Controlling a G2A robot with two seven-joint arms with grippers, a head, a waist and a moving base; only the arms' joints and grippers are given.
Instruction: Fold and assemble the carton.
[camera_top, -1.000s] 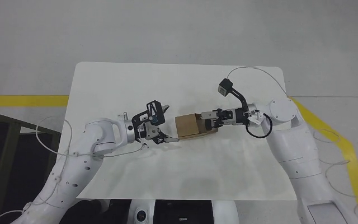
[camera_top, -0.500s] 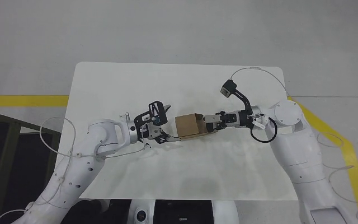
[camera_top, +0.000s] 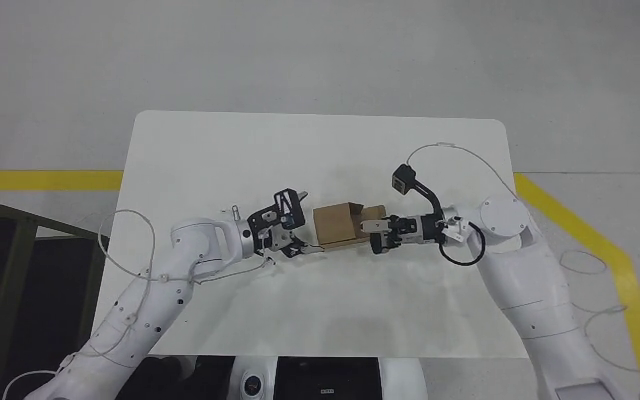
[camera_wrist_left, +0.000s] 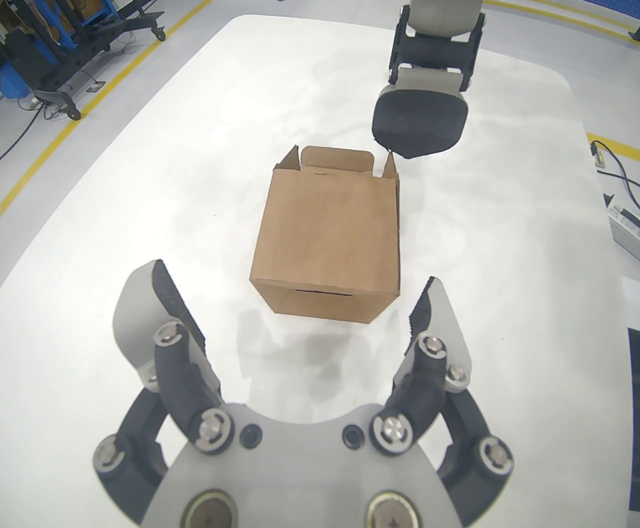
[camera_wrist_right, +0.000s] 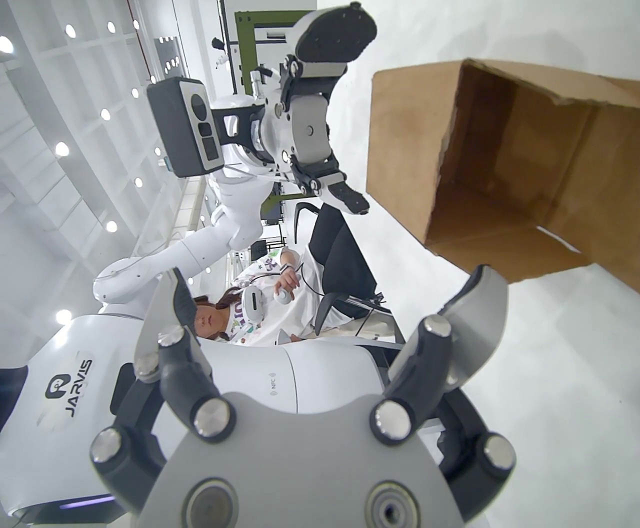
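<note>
Now the right gripper (camera_top: 377, 234), wide open and empty, has drawn off the open end of the carton (camera_top: 338, 225), which lies mid-table (camera_top: 200, 150); left gripper (camera_top: 297, 243), likewise spread and empty, has edged toward the closed end, so the flaps look still unfolded.

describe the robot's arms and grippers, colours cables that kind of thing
The left arm and right arm have smooth white rounded shells, with thin white cables looping loosely alongside. A black camera on a curved black bracket sits at the right wrist. The left gripper and right gripper match: silver metal palm plate, black linkages with silver pins, two silver fingers faced with black textured pads.
</note>
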